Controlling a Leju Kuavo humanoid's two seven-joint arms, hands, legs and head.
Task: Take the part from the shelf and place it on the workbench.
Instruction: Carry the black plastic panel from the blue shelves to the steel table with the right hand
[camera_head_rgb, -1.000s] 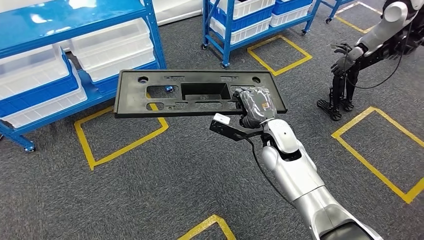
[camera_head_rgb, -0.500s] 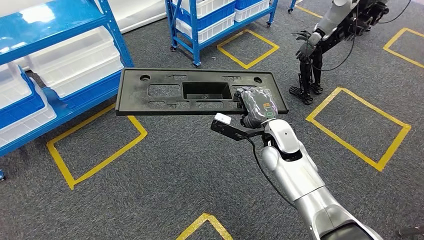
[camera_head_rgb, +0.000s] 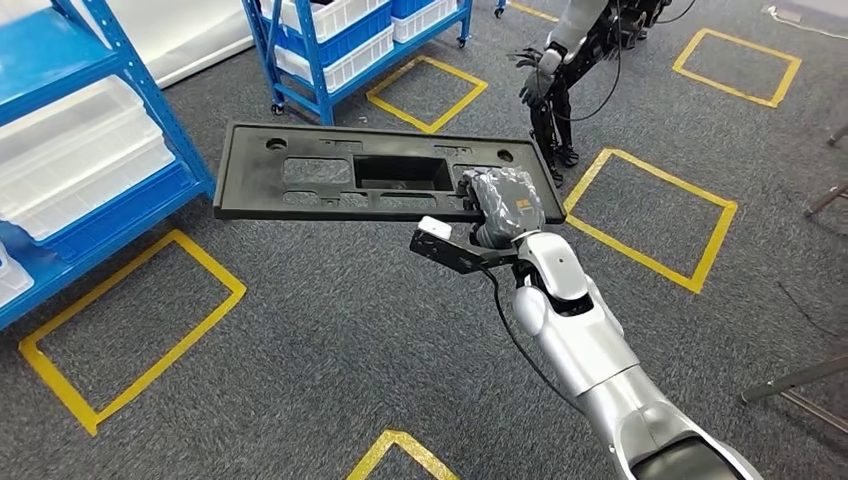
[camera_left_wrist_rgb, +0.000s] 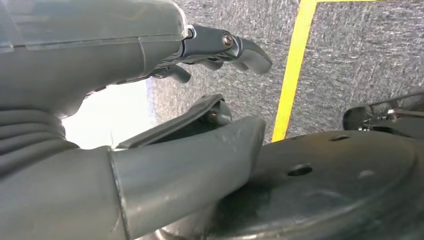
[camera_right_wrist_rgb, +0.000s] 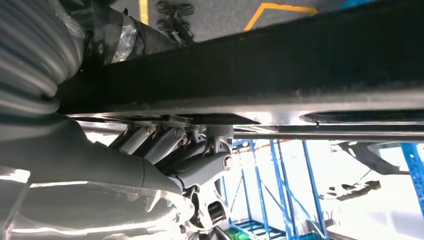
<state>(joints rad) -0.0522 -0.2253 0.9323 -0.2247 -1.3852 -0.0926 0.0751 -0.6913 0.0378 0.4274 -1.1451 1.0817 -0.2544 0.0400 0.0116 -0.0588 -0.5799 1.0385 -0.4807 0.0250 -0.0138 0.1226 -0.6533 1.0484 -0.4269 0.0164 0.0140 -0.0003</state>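
Note:
The part (camera_head_rgb: 330, 185) is a long flat black plastic panel with a rectangular recess and several cut-outs. My right hand (camera_head_rgb: 503, 205) grips its right end and carries it level above the grey carpet. In the right wrist view the panel's dark edge (camera_right_wrist_rgb: 280, 65) runs across the picture, with my right hand's fingers (camera_right_wrist_rgb: 200, 150) curled under it. My left hand (camera_left_wrist_rgb: 165, 165) hangs beside my body over the carpet, its thumb and fingers apart with nothing between them.
A blue shelf with white bins (camera_head_rgb: 90, 170) stands at the left, and a second blue rack (camera_head_rgb: 340, 40) behind the part. Another robot (camera_head_rgb: 570, 50) stands at the back. Yellow tape squares (camera_head_rgb: 650, 215) mark the carpet. A metal leg (camera_head_rgb: 800, 380) crosses the right edge.
The camera has turned to the right, so shelves, floor squares and the other robot have slid left. The part stays in my right hand at the same spot in view.

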